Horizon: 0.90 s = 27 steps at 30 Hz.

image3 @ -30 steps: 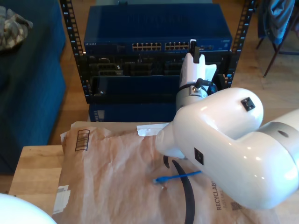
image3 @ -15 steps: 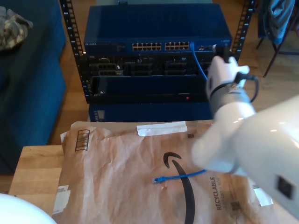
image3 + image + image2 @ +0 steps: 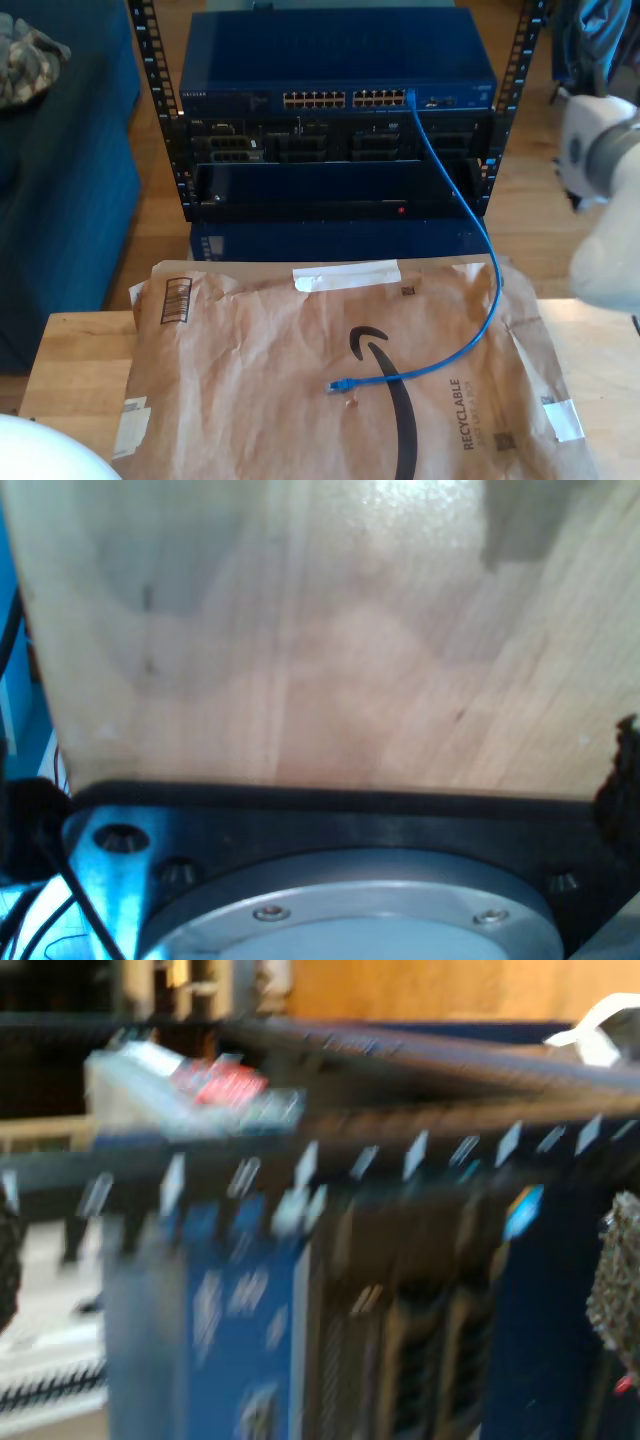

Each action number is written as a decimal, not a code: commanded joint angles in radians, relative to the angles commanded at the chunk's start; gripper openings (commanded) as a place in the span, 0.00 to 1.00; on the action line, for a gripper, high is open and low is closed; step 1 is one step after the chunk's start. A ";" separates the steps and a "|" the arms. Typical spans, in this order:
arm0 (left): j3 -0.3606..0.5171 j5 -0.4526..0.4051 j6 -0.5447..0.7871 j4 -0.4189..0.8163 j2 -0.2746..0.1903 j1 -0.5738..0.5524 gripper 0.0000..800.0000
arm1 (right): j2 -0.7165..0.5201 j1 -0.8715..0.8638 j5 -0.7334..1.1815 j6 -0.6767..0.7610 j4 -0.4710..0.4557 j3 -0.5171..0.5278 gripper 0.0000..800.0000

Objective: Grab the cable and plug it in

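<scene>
The blue cable (image 3: 488, 250) has one plug seated in a port (image 3: 410, 96) at the right end of the switch's port row. It hangs down past the rack front and curves across the brown paper. Its free plug (image 3: 336, 385) lies on the paper mid-table, with nothing touching it. A white arm (image 3: 600, 190), blurred, is at the exterior view's right, apart from the cable. In the second wrist view my second gripper (image 3: 315, 1280) is open, its dark pads (image 3: 620, 1290) wide apart and nothing between them, facing the blurred rack. The first wrist view looks at bare wood (image 3: 320, 630) and a metal flange (image 3: 340, 910).
The blue switch (image 3: 335, 60) tops a black rack (image 3: 330, 150) behind the table. A brown paper mailer (image 3: 250, 370) covers the wooden table (image 3: 70, 370). A rounded white arm part (image 3: 40, 450) sits at the exterior view's lower left. A dark blue sofa (image 3: 60, 200) stands at that view's left.
The white arm has drawn back from the switch toward the exterior view's right, leaving the cable plugged in. The cable's whole length now shows.
</scene>
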 joint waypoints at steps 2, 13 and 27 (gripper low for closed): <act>0.000 -0.002 0.000 0.000 0.000 0.000 1.00 | -0.032 -0.087 0.121 -0.002 -0.006 -0.003 0.99; 0.000 0.000 0.000 0.000 0.000 0.000 1.00 | -0.222 -0.459 0.727 -0.471 -0.021 -0.014 1.00; 0.000 0.000 0.000 0.000 0.000 0.000 1.00 | -0.333 -0.967 1.452 -0.964 -0.028 -0.087 1.00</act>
